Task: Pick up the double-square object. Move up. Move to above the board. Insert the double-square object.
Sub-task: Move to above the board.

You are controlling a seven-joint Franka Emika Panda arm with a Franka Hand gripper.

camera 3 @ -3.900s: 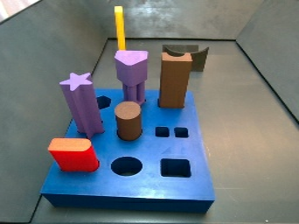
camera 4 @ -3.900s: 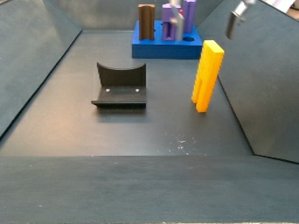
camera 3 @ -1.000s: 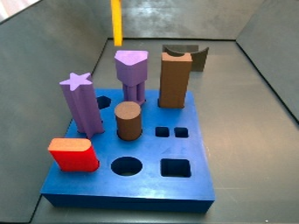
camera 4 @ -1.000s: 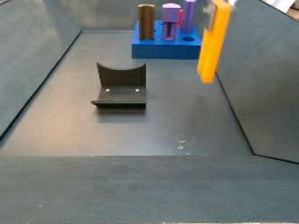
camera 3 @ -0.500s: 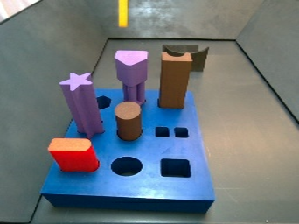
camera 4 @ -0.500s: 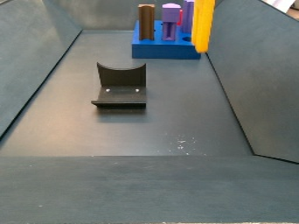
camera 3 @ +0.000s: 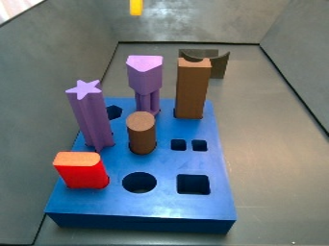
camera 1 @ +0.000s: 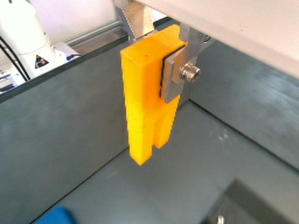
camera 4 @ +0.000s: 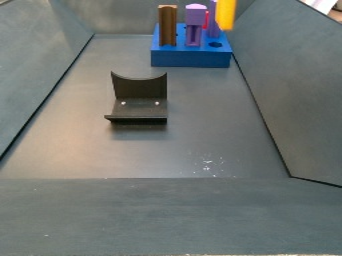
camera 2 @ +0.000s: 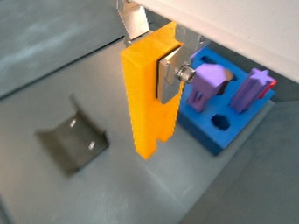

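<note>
In both wrist views my gripper [camera 1: 159,54] [camera 2: 156,54] is shut on the upper part of the double-square object [camera 1: 147,101] [camera 2: 149,101], a tall yellow-orange block hanging upright off the floor. Its silver fingers [camera 1: 173,72] press the block's sides. A side view shows only the block's lower end [camera 3: 137,6] at the top edge, behind the board [camera 3: 148,197]. In a side view the block [camera 4: 227,13] hangs just above the board's [camera 4: 187,56] right end. The board is bright blue, with two small square holes [camera 3: 188,146] open. The gripper is out of both side views.
On the board stand a purple star peg [camera 3: 88,115], a purple peg [camera 3: 145,82], a brown cylinder [camera 3: 141,133], a brown notched block [camera 3: 191,86] and a red block [camera 3: 81,169]. The fixture [camera 4: 136,98] [camera 2: 76,144] sits on the dark floor, which grey walls enclose.
The double-square object has left the floor, risen high in the gripper and moved toward the board; now only its lower end shows in the side views.
</note>
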